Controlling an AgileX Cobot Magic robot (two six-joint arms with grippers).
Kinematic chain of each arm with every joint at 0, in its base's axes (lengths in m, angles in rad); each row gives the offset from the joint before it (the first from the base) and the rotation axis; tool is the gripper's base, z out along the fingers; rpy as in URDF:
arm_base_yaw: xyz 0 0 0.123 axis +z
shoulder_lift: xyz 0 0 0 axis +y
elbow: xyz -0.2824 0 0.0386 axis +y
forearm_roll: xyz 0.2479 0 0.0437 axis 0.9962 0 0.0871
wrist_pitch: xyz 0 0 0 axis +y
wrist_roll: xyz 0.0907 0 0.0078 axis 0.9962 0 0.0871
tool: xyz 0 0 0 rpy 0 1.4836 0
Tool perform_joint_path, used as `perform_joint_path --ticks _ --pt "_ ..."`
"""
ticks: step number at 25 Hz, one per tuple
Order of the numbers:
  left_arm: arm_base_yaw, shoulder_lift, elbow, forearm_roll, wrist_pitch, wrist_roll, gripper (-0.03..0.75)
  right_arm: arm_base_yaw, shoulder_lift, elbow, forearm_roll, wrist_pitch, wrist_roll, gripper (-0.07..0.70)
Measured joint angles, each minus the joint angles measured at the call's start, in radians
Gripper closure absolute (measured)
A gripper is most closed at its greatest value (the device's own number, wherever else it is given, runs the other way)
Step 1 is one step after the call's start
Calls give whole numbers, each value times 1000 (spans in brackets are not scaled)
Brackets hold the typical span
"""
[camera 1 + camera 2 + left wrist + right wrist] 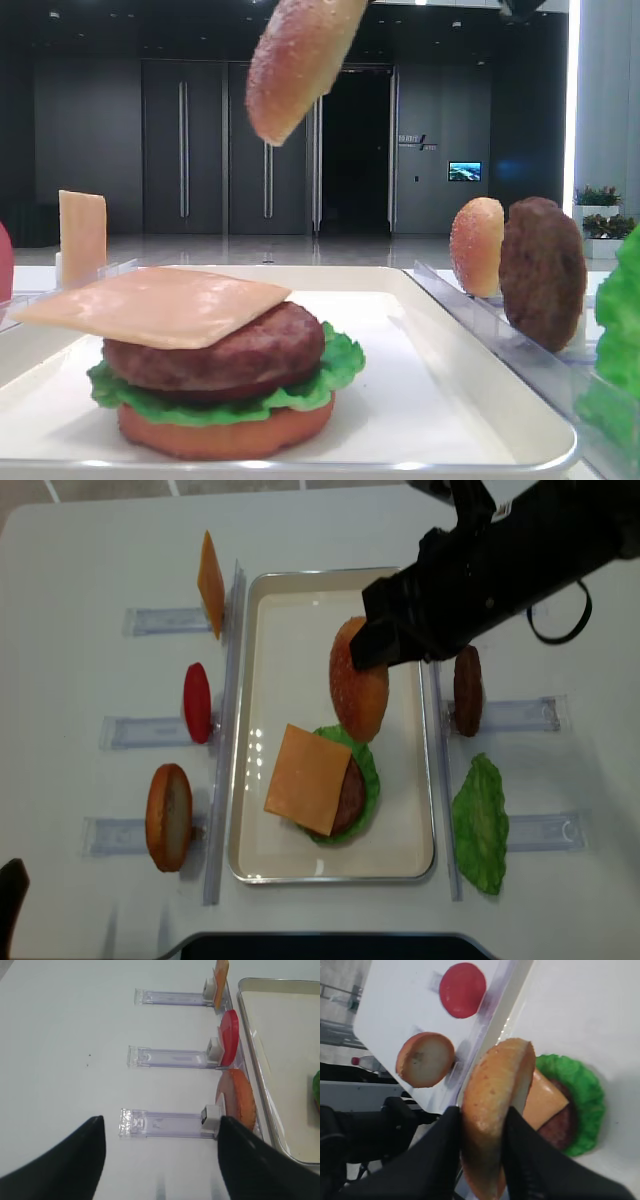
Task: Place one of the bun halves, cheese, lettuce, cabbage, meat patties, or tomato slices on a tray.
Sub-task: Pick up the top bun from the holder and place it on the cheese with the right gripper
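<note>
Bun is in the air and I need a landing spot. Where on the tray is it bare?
The tray is bare along its far end, under the right gripper and its bun, and in narrow strips on both sides of the stacked burger. The near end is crowded by that stack, whose cheese overhangs.

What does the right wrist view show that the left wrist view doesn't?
Only the right wrist view shows the right tool shut on the top bun half, above the cheese, meat patty and lettuce stacked on the tray. Only the left wrist view shows an upright cheese slice. Both show the red tomato slice and the smaller bun half in their holders.
</note>
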Motion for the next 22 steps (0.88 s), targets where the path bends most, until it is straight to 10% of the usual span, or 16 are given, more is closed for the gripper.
perform_joint_path --ticks 10,22 --pt "0 0 0 0 0 0 181 92 -9 262 464 -143 -403 416" --pt "0 0 0 0 0 0 181 92 125 270 623 -123 -559 419"
